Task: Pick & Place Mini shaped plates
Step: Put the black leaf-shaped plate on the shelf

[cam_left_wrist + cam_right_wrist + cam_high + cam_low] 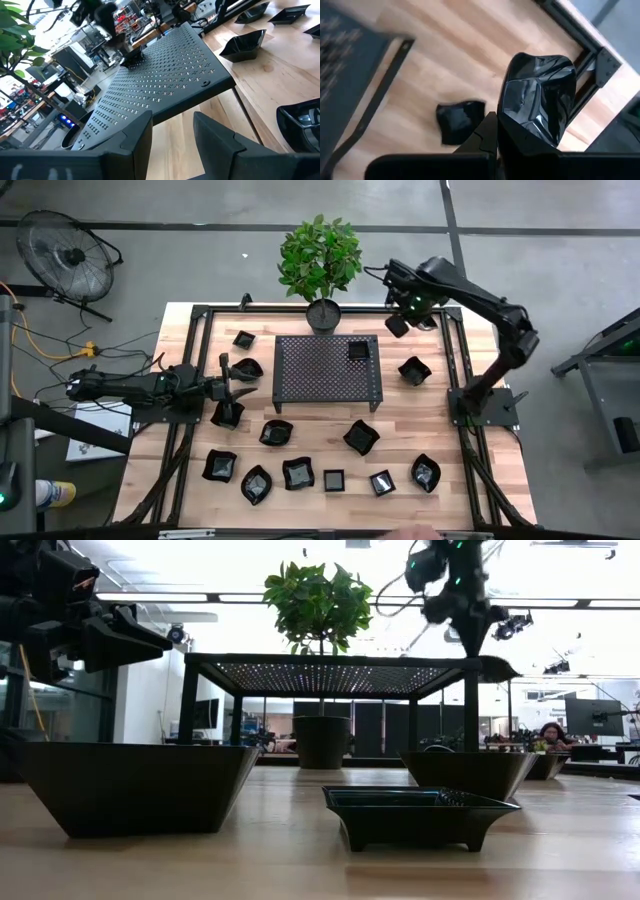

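Several mini shaped plates, small glossy black dishes, rest on their bases across the wooden table, e.g. [361, 437], [298, 473], [418, 812]. One plate [357, 350] sits on the black perforated rack [328, 368]. My right gripper [398, 323] hovers off the rack's far right corner, shut on a plate [537, 105]. My left gripper [232, 377] is open, level, at the rack's left side, beside a plate [248, 368]; its fingers [140, 142] point at the rack [165, 80] and touch nothing. My right gripper pinches a mini plate by its edge [506, 131], with one finger [485, 137] showing against it. The plate juts out ahead of the fingers, tilted, and hangs clear above the table. Another plate [460, 120] lies on the wood below it.
A potted plant [322, 313] stands at the table's far edge behind the rack. Black frame rails [190, 340] run along the table's sides. Bare wood [420, 420] lies right of the rack. A fan [68, 255] stands on the floor. A person [551, 733] sits far behind.
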